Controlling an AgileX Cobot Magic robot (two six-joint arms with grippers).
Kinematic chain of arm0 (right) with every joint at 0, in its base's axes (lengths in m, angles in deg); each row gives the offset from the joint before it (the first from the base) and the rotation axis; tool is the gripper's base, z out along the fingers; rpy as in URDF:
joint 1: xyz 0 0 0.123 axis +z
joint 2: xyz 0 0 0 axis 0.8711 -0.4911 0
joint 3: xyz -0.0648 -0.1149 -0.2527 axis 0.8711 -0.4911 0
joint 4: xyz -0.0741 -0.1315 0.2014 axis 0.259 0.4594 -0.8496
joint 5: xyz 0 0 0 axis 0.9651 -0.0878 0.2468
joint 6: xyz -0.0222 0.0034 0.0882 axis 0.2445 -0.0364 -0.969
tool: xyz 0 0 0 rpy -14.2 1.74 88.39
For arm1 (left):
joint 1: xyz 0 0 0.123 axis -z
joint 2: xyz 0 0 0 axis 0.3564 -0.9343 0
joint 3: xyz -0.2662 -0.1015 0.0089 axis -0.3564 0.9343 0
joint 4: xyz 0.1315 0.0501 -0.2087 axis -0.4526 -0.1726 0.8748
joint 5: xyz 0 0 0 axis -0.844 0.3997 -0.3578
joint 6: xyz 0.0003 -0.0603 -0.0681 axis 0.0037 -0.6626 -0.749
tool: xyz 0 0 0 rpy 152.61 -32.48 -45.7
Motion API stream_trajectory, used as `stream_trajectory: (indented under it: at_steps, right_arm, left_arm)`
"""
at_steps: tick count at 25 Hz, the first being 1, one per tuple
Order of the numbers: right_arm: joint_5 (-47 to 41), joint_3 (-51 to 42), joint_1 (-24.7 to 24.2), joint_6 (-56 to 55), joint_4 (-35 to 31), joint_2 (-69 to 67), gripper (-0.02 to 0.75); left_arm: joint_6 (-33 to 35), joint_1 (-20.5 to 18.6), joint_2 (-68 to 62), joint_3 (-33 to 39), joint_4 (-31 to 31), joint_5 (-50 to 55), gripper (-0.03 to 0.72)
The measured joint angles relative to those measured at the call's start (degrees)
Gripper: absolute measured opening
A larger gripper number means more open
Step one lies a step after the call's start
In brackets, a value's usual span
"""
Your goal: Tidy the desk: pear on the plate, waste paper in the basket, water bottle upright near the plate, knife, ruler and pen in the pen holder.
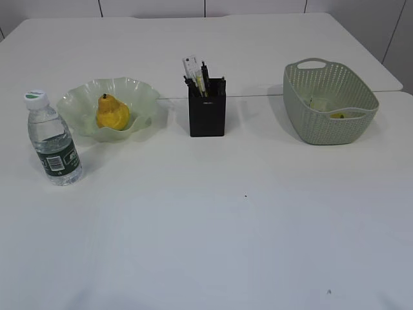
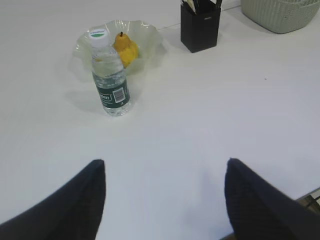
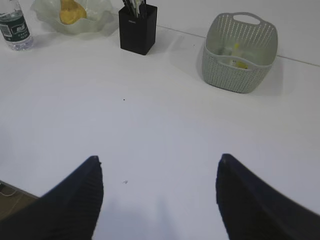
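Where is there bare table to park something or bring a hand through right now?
The whole near half in front of the water bottle, pen holder and basket is bare. So are the gaps between plate and pen holder, and between pen holder and basket. It is tight only where the bottle stands close to the plate.

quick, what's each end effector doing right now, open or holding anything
Left end effector: open, holding nothing, above bare table.
Right end effector: open, holding nothing, above bare table.
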Motion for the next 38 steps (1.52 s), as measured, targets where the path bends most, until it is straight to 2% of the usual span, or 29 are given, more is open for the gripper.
stream_trajectory:
  at_steps: [9, 15, 22, 30, 33, 38]
  right_arm:
    - [-3.3, -8.8, 0.0, -0.7, -0.9, 8.2, 0.552]
    - [-3.6, -9.2, 0.0, -2.3, -1.0, 9.6, 0.552]
    - [-3.6, -9.2, 0.0, -2.7, -1.0, 9.6, 0.552]
    - [-3.6, -9.2, -0.1, -2.7, -0.9, 9.6, 0.552]
    - [-3.6, -9.2, -1.9, -2.7, -0.5, 9.6, 0.552]
    - [-3.6, -9.2, -9.3, -2.8, -0.1, 9.6, 0.552]
  left_arm:
    - [0.0, 0.0, 5.7, 5.8, 0.8, 0.9, 0.526]
    - [0.0, 0.0, 5.7, 7.0, 0.6, 2.4, 0.526]
    - [-3.4, 0.0, 5.7, 7.0, -3.3, 2.4, 0.526]
    - [-3.8, 0.1, 5.7, 7.0, -4.0, 2.4, 0.526]
    - [-3.8, 0.0, 5.7, 7.0, -4.0, 2.4, 0.526]
    - [-3.8, -2.8, 5.7, 7.0, -3.9, 2.4, 0.526]
